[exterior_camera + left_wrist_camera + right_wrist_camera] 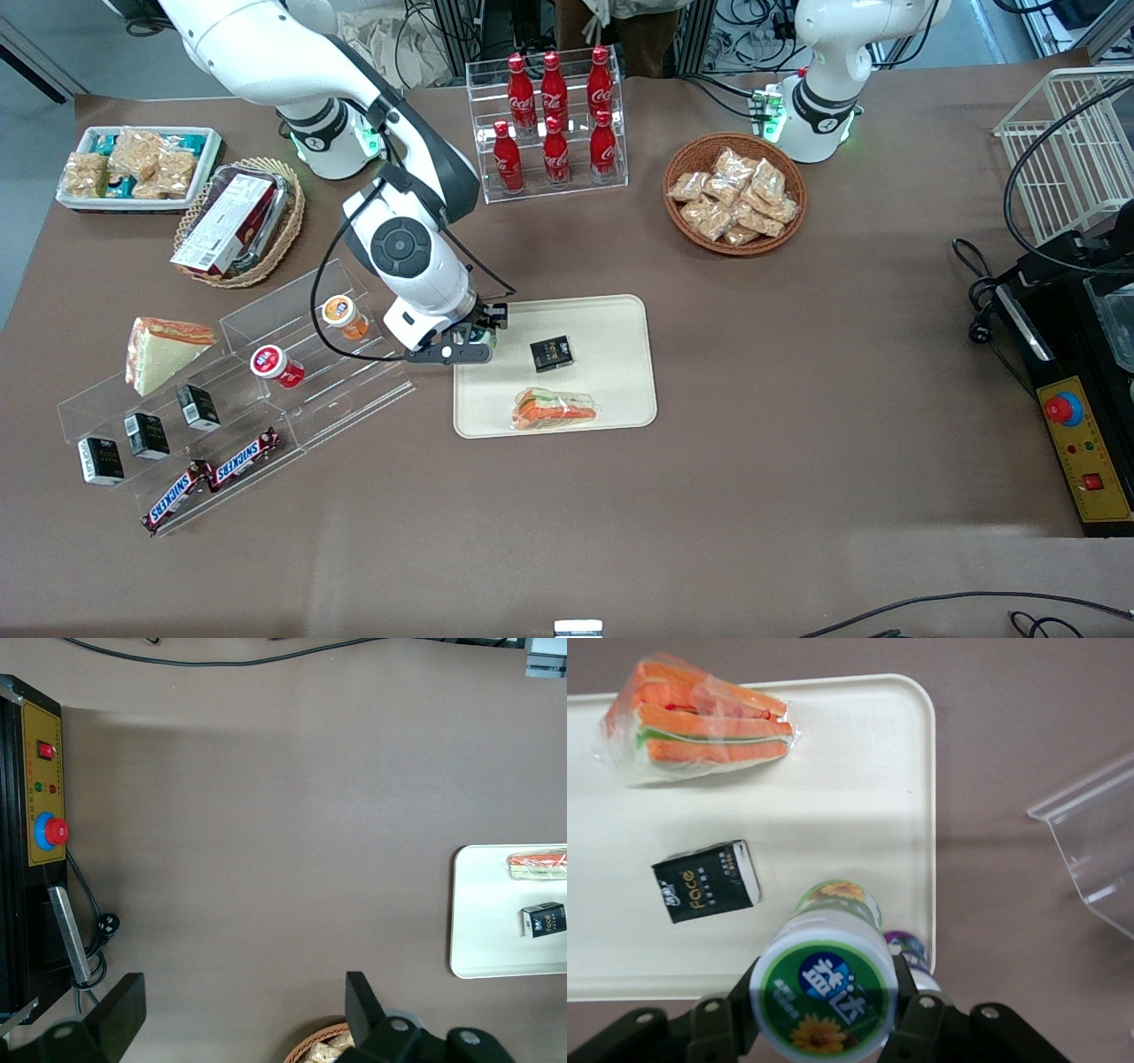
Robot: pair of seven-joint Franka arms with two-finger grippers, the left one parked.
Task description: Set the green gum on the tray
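From the front we see the end effector (478, 339) over the tray (620, 390) edge nearest the working arm; the green gum (483, 336) seems tucked beneath it. In the right wrist view, its fingers (908, 1010) clasp the green gum (824, 997) above the tray (859, 762), near a black packet (707, 881) and sandwich (695, 718).

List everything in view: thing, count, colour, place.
Green gum: 1, green, in the claw over the tray edge.
Tray: 1, cream, table centre.
Sandwich: 1, orange-green, on tray.
Black box: 1, on tray.
Cola bottles: 6, red, clear rack.
Orange gum: 1, clear shelf.
Red gum: 1, same shelf.
Snickers: 2, shelf front.
Snack basket: 1, brown, near parked arm.
Claw: 1, black, at tray edge.
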